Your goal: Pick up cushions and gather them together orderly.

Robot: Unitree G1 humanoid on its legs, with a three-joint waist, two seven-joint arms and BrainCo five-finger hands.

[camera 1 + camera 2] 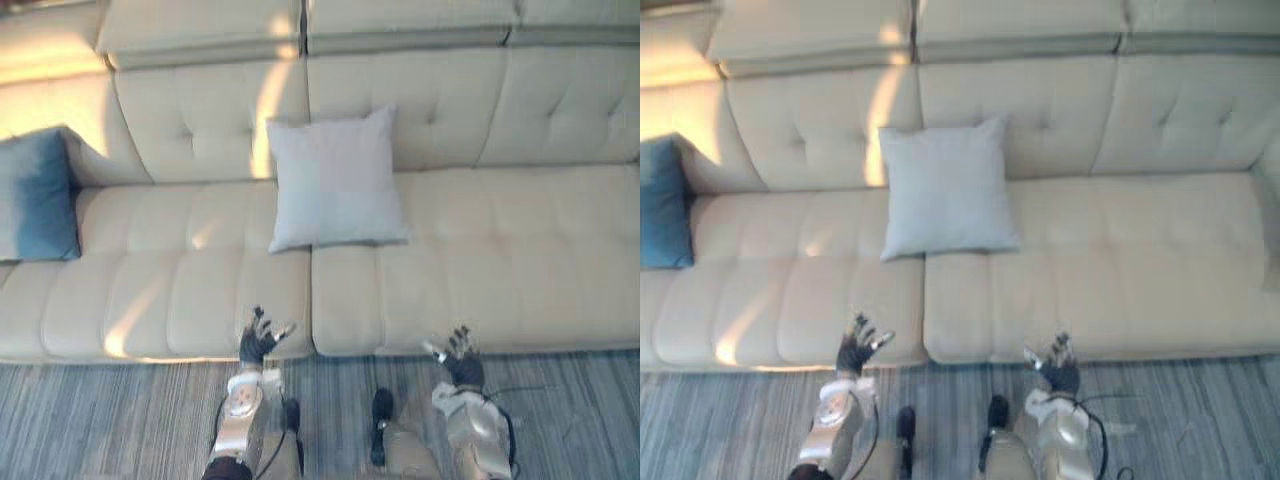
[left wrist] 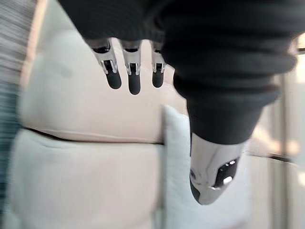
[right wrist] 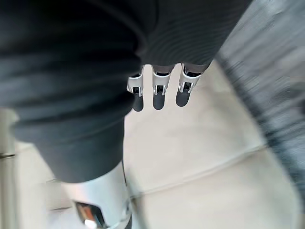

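**Two cushions far apart, no hand on either yet**

The pale cushion (image 1: 335, 180) leans on the back of the sofa (image 1: 500, 250), near the middle. The blue cushion (image 1: 38, 195) leans at the sofa's left end, well apart from it. Both hands are low, by the sofa's front edge, above the striped rug (image 1: 100, 420). The left hand (image 1: 258, 338) has its fingers spread and holds nothing. The right hand (image 1: 462, 362) is spread and empty too.

I think this is the first step: going for a cushion. The pale one is nearest. The hands need to reach forward, one to each side of it, squeeze softly, lift, and carry it beside the blue one.
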